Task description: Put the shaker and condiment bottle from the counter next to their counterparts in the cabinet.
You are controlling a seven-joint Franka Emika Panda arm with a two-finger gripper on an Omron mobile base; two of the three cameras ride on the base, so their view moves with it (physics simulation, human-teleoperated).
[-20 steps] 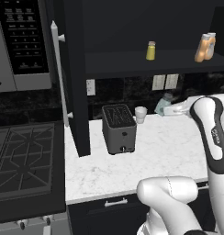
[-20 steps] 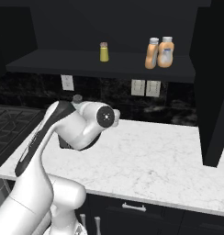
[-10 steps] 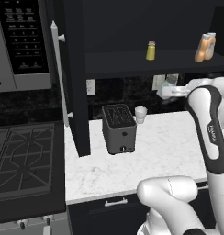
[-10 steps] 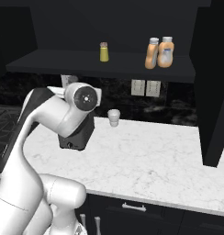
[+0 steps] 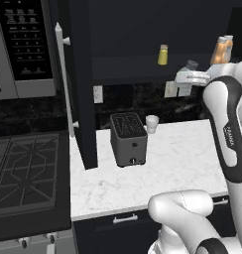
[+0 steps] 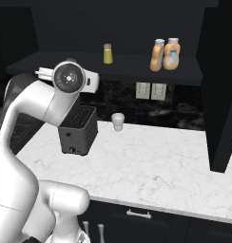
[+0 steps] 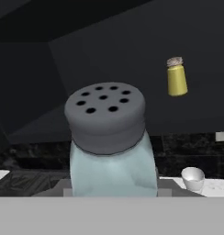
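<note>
pale blue-teal translucent plastic with a dark grey perforated cap: this small shaker point(image 7: 109, 147) sits upright close before the hand camera, and the fingers hold it low on its body, closed narrow around it. in the left base view the shaker point(image 5: 191, 66) is lifted high above the white marble desk point(image 5: 182, 158), at the level of the dark shelf of the tall black cabinet point(image 5: 78, 89), with the gripper point(image 5: 186, 75) pointing toward the shelf.

i judge the shaker to be light and stiff, but its smooth round wall looks slippery, so it can turn or slide between the fingers if the arm swings fast. the hold on the lower body, below the cap, seems right; the cap itself may come loose and is not a good place to grip. it is narrow for its height, so it may tip when it is set down.

its counterpart, the small yellow shaker with a tan cap point(image 7: 176, 76), stands on the shelf further in, well apart for now. two orange bottles with pale caps point(image 6: 165, 55) stand touching each other more to the right on the same shelf. a black toaster point(image 5: 128, 139) and a small white cup point(image 5: 151, 123) stay on the desk.
</note>
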